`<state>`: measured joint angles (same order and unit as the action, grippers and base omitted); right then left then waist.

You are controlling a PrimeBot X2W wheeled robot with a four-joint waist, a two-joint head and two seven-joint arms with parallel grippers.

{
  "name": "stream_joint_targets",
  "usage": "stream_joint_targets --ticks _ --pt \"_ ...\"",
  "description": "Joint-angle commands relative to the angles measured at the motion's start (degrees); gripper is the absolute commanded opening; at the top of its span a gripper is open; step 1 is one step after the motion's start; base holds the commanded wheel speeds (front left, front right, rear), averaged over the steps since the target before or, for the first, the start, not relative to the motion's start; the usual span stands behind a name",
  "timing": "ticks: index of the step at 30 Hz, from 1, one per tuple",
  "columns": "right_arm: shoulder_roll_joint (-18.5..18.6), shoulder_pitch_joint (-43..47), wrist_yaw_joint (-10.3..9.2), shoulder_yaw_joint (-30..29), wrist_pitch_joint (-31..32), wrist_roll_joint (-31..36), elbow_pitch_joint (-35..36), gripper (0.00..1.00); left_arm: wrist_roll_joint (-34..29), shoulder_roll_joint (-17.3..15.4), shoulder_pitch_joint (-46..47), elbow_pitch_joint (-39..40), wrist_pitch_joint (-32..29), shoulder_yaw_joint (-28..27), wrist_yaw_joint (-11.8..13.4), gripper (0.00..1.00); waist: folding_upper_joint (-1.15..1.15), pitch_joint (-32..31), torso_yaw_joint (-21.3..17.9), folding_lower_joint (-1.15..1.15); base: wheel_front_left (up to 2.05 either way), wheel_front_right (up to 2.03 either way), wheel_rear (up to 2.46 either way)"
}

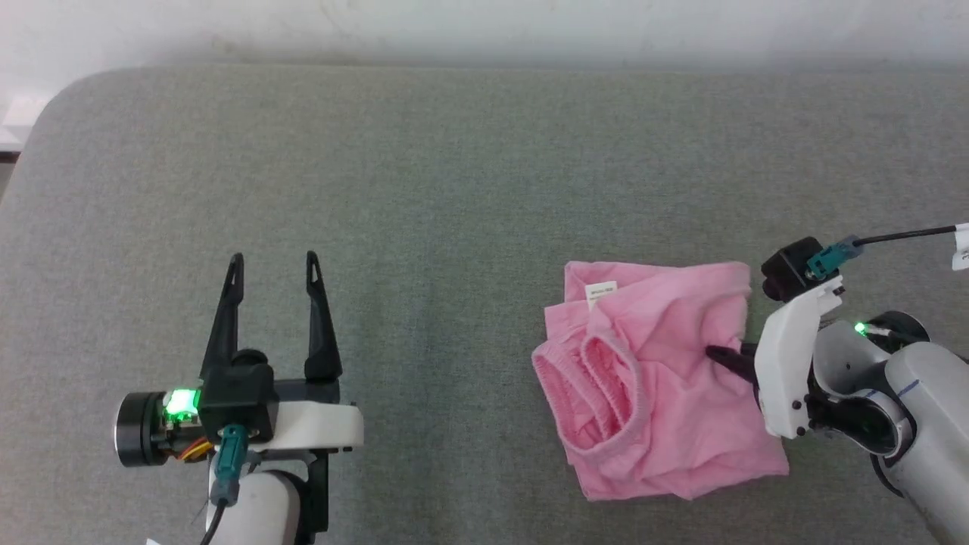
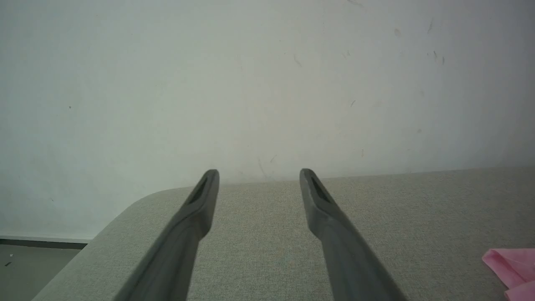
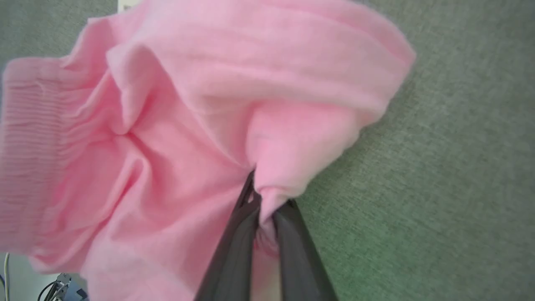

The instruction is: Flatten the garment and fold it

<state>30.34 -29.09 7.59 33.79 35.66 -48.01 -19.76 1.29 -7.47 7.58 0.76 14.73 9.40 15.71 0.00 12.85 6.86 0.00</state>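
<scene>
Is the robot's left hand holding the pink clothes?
No, the left gripper stands open over the grey surface, well apart from the pink garment, which the right gripper pinches instead.

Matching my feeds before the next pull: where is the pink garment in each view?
Head view: garment right of centre, right claw pinching its right side.
Left wrist view: its corner, lower right edge.
Right wrist view: left and centre.
Shared landmark: grey-green padded surface.
</scene>
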Motion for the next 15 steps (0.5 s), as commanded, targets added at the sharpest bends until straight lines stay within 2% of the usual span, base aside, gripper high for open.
stream_joint_targets --ticks 1,5,10,15 --pt "0.12 -0.99 -0.1 0.72 -0.97 -0.23 0.57 0.0 -0.74 0.11 -0.09 -0.12 0.27 -0.19 0.25 1.0 0.0 -1.23 -1.23 0.0 0.0 0.0 0.0" --pt "2.37 -2.83 -0.1 1.47 -2.79 -0.91 5.04 0.0 -0.78 -0.19 -0.84 -0.07 0.27 -0.27 0.11 1.0 0.0 -2.34 -3.53 0.0 0.0 0.0 0.0" --pt "7.0 -4.06 -0.1 2.76 -3.17 0.14 11.15 0.0 -0.91 -1.03 -1.02 0.4 0.27 -0.9 0.17 1.0 0.0 -2.11 -8.36 0.0 0.0 0.0 0.0" --pt "11.65 -4.54 -0.1 1.03 -2.76 0.86 12.9 0.0 -0.87 -1.61 0.07 1.17 0.27 -1.52 0.18 1.0 0.0 0.9 -13.7 0.0 0.0 0.0 0.0"
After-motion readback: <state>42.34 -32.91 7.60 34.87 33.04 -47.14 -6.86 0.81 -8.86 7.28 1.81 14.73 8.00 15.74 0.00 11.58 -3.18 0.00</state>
